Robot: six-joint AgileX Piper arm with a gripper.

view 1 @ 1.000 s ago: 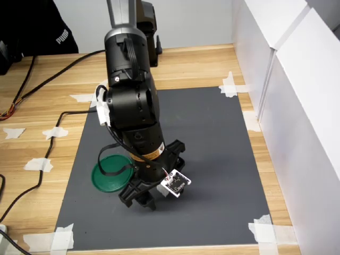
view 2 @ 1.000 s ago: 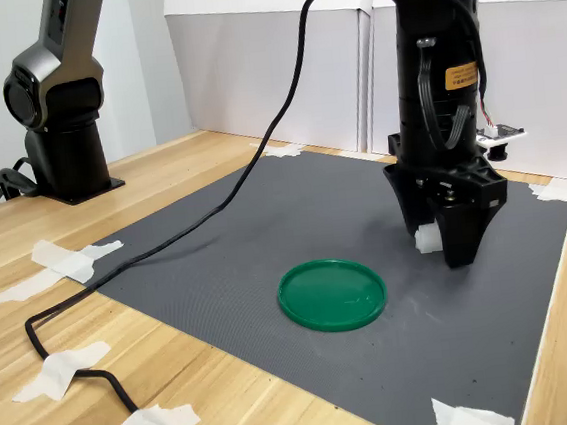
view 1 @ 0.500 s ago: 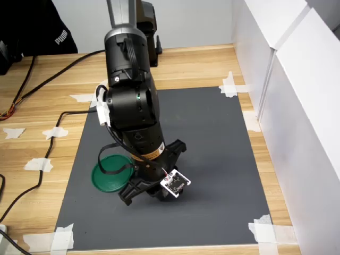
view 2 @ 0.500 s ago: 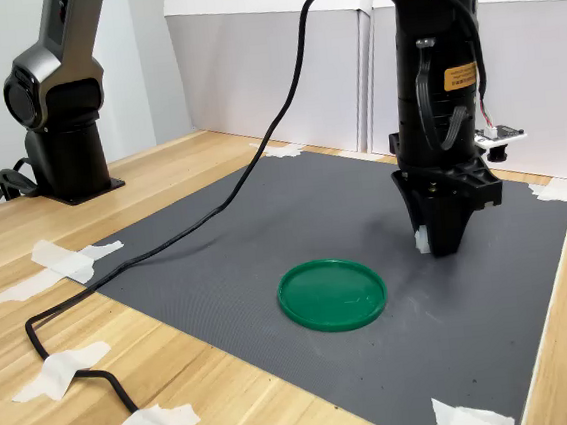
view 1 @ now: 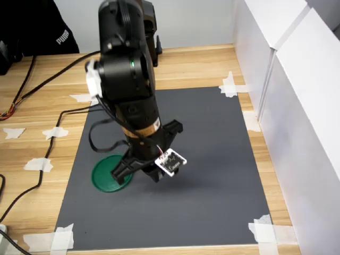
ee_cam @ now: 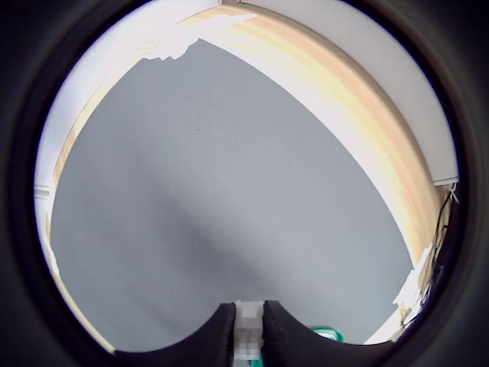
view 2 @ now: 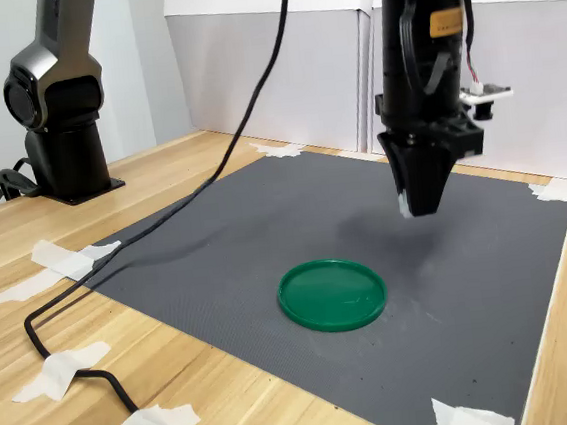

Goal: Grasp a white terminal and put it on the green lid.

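While arm hangs upright above mat, fingers (view 2: pixel 409 200) clamp white terminal (ee_cam: pixel 247 330) beside green lid (view 2: pixel 332 293).

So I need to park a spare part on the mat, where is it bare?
Most of the grey mat is bare. The stretch toward the white wall in the first exterior view is free. It is crowded only around the green lid and under the raised gripper.
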